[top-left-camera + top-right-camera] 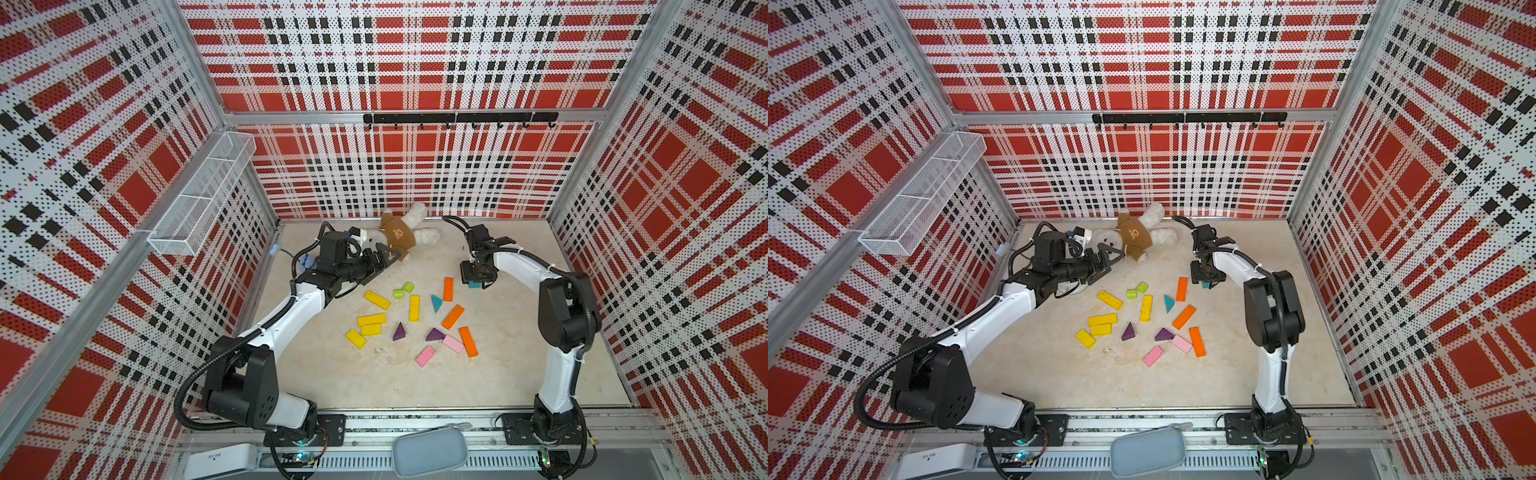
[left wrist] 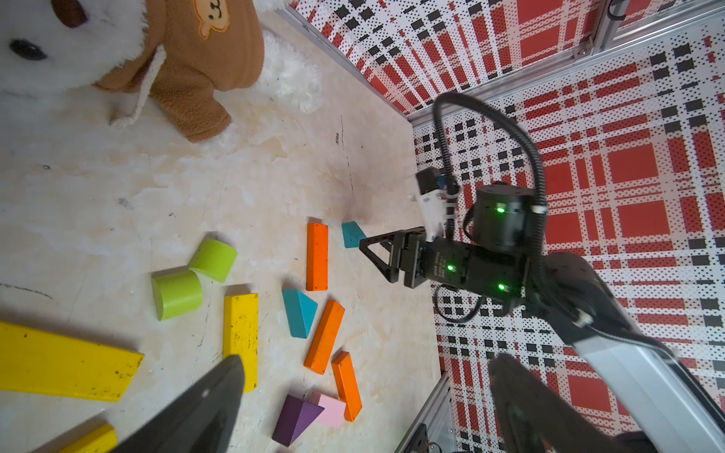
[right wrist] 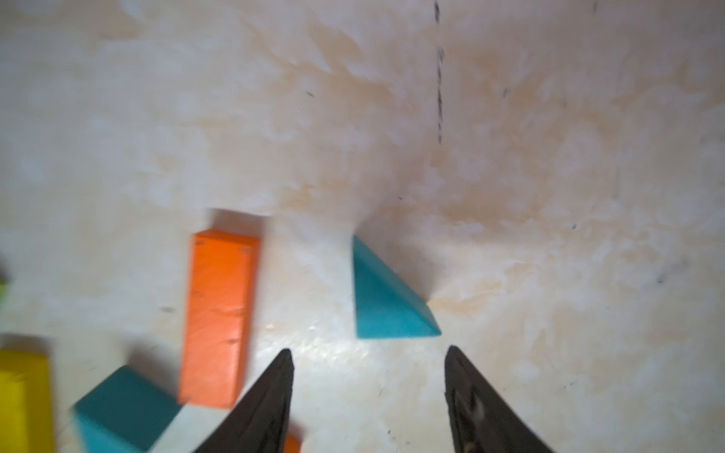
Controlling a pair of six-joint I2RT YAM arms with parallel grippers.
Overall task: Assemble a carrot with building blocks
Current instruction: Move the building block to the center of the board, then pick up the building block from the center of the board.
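One teal triangle (image 3: 384, 310), half-hidden from above, lies before the partly open right end effector (image 3: 369, 349).

Beige marbled tabletop (image 1: 374, 382) — scattered building blocks (image 1: 414, 308), plush bear (image 1: 401, 235) near back wall

Here's the table (image 1: 374, 386), and the building blocks (image 1: 414, 308) lie scattered flat across its middle, between the two arms. Behind them the plush toy (image 1: 401, 235) sprawls by the back wall. At the cluster's back edge sit two cylinders (image 1: 408, 286), side by side. To their right lies a long block (image 1: 448, 289), and right of that, apart from it, a triangle block (image 1: 473, 284), just beyond the tips of the right gripper (image 3: 368, 349). A wire basket (image 1: 199, 195) hangs on the left wall and a hook rail (image 1: 457, 118) on the back wall.
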